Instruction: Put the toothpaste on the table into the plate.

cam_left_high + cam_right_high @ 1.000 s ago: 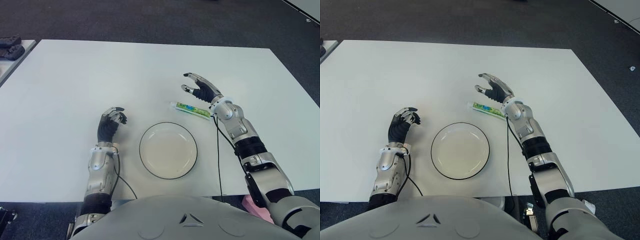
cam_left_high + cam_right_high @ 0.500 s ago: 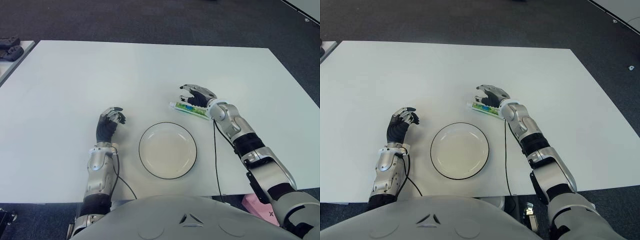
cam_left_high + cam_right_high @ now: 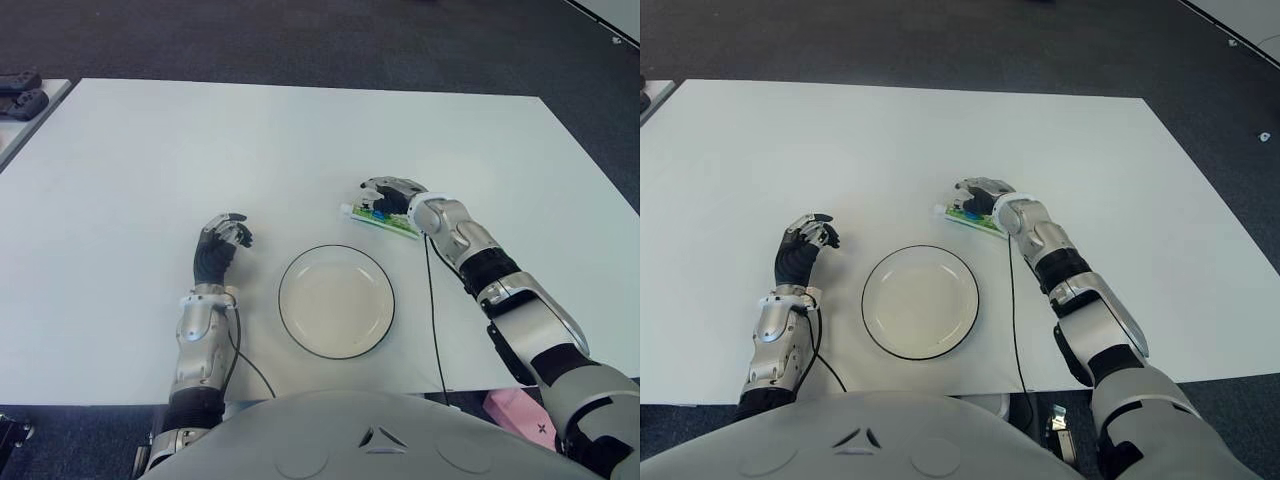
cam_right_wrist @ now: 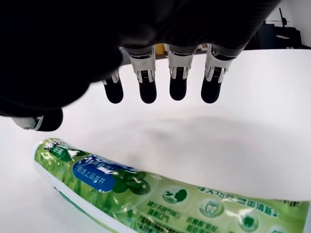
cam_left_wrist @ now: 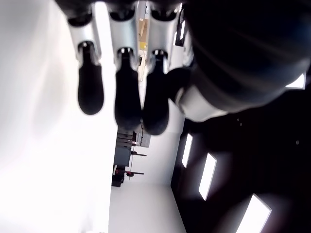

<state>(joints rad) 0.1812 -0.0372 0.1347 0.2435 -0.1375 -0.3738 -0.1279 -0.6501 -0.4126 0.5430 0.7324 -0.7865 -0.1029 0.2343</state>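
Nearest the robot, close to the front edge of the white surface point(image 3: 120, 150), sits the plate point(image 3: 336, 300), round, pale, dark-rimmed, nothing in it. To its left the left hand point(image 3: 220, 246) shows beside the plate, fingers loosely curled and holding nothing; its wrist view shows the dark fingers point(image 5: 126, 97) hanging free with no object between them. A little farther back, just beyond the plate's far right rim, there's the toothpaste point(image 3: 385, 221), a green and white tube lying flat on the surface, not in the plate. Its long axis runs roughly left to right, slanting a touch so the right end comes nearer the front edge; the left end points toward the surface's left side. The left end carries the cap. Over it now is the right hand point(image 3: 388, 196), arched above the tube's far side. In the right wrist view the four fingers point(image 4: 178, 80) hang down past the tube with white surface showing between fingertips and tube point(image 4: 160, 194), thumb off to one side: hand cupped half open, no grip on the toothpaste.
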